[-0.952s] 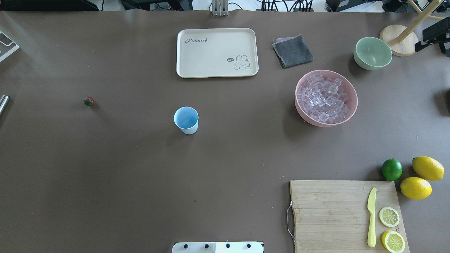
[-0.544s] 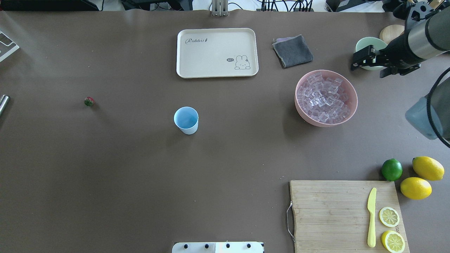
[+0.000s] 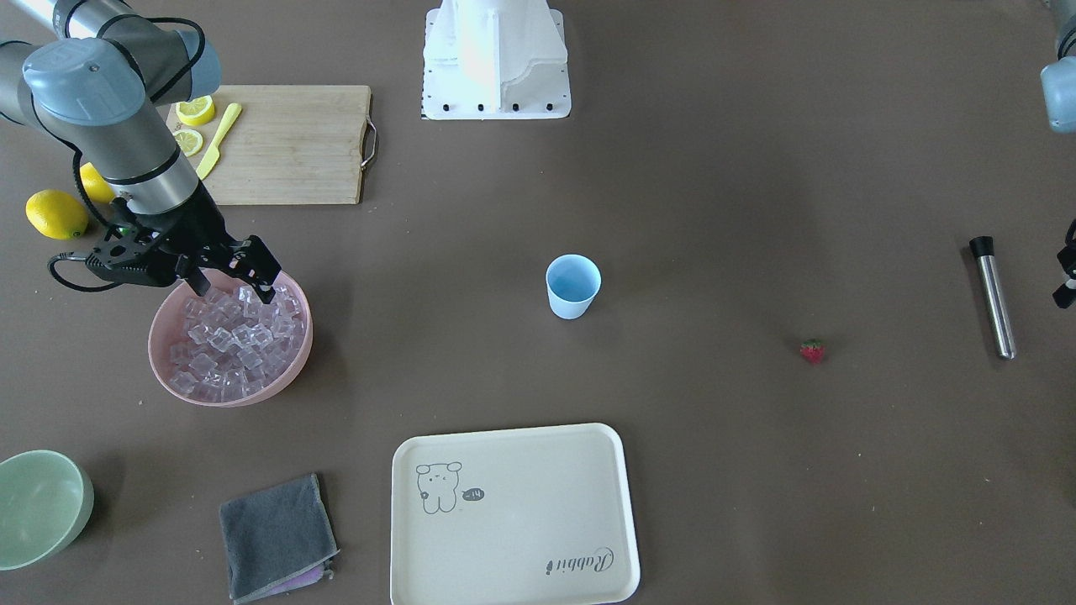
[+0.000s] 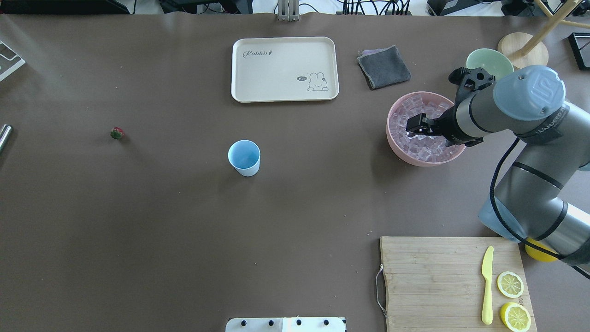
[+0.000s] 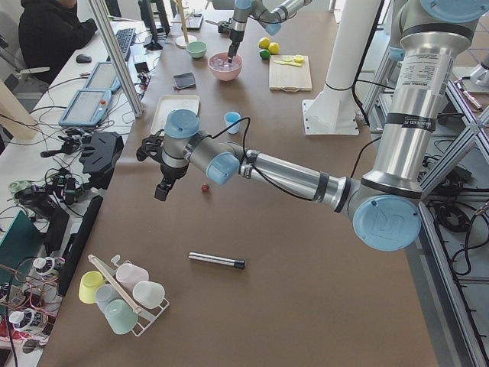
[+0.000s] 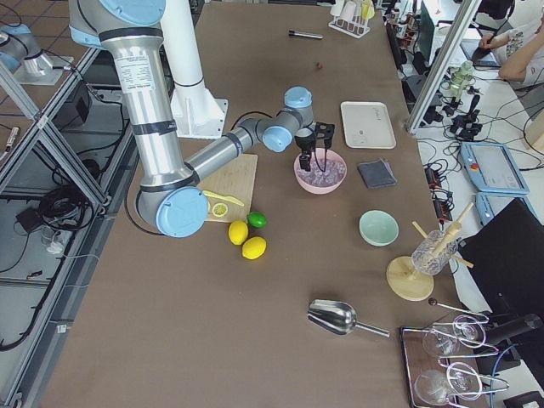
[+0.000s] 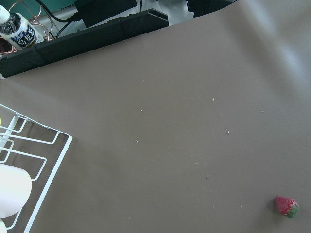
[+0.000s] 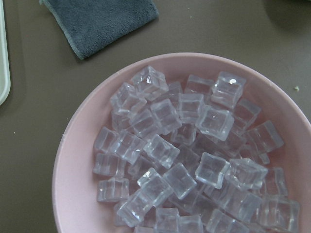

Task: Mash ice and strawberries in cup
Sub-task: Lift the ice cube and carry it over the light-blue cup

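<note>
Past the left edge of the overhead frame, the left gripper (image 5: 160, 189) hangs over bare worktop (image 4: 138, 240). It shows clearly only in the left side view, and its jaws are open. Its wrist camera catches the strawberry (image 4: 117, 133) at lower right. In the overhead frame the berry lies alone at middle left, where it lay a second ago.

The cup (image 4: 244, 157) stands upright at centre, empty and unmoved, with open worktop all round it. The tray (image 4: 285, 69) is well above it in the frame.

The change is at right. A second ago the right gripper was just showing at the upper right edge of the overhead frame, and half a second ago it was at upper right over the green bowl (image 4: 483, 61). Now the right gripper (image 3: 234, 287) is over the pink bowl (image 4: 400, 154), jaws spread and holding nothing, tips down at the ice (image 8: 160, 150).

I judge this to be the start of the first ice pick, with nothing loaded yet.

The bowl rim rings the jaws closely, and the cloth (image 4: 383, 67) lies just above it. The run leftward to the cup is free worktop.
</note>
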`<move>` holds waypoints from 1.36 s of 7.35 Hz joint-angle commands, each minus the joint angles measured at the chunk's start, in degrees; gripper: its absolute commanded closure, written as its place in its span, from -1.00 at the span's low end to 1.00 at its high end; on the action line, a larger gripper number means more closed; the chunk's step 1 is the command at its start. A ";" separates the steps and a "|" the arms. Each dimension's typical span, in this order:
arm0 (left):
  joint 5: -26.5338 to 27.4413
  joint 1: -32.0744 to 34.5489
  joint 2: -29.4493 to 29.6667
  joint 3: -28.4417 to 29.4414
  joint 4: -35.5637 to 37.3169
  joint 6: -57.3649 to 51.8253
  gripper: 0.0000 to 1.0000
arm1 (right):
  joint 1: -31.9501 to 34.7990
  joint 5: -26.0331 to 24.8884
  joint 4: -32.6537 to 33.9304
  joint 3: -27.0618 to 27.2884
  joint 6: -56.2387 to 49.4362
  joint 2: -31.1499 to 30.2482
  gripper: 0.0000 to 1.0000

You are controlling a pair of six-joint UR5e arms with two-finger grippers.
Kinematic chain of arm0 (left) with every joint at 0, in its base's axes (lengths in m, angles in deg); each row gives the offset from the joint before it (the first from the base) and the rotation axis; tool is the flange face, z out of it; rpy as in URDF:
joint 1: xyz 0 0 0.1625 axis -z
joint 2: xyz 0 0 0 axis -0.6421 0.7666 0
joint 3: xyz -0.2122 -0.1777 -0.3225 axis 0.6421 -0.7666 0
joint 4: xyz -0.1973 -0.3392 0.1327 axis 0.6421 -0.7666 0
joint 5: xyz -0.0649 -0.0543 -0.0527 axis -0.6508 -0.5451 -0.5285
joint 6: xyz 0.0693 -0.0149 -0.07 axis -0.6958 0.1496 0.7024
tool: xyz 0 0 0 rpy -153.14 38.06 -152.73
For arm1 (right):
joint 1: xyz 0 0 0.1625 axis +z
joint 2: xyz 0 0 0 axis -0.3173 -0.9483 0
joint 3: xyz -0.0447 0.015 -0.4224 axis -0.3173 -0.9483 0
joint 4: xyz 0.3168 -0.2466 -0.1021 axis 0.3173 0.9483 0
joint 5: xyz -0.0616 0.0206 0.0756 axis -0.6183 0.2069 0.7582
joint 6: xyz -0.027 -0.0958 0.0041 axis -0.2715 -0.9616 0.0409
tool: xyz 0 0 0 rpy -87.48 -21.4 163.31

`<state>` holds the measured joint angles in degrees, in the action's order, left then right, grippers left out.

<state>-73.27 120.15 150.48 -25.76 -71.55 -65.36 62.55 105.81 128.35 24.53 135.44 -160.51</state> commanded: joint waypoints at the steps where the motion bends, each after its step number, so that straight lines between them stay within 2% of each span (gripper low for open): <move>1: 0.00 -0.04 0.49 0.26 -0.09 -0.09 -0.95 | -1.68 -0.87 -0.06 -1.47 0.97 -0.81 -0.98; 4: 0.09 -0.04 0.67 0.87 -0.09 -0.18 -0.95 | -1.77 -0.87 -0.14 -1.75 1.05 -0.73 -0.94; 5: 0.09 -0.04 0.76 1.05 -0.09 -0.18 -0.95 | -1.86 -0.87 -0.06 -1.74 1.32 -0.64 -0.79; 7: 0.00 -0.04 0.58 0.96 -0.35 -0.18 -0.95 | -1.95 -1.22 -0.06 -1.83 1.67 -0.73 -0.14; 8: 0.00 -0.04 0.06 1.05 -1.57 -0.01 -0.95 | -1.95 -1.39 -0.14 -1.75 1.58 -0.81 0.03; 9: 0.00 -0.04 -0.12 1.14 -1.85 0.08 -0.95 | -1.95 -1.66 -0.14 -1.83 1.67 -0.81 0.29; 10: 0.00 -0.04 -0.12 1.14 -1.85 0.08 -0.95 | -2.21 -3.92 -0.06 -1.83 1.67 -0.81 0.42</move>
<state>-73.27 120.11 150.49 -24.67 -73.14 -65.34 60.51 103.75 128.23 22.74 137.08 -161.31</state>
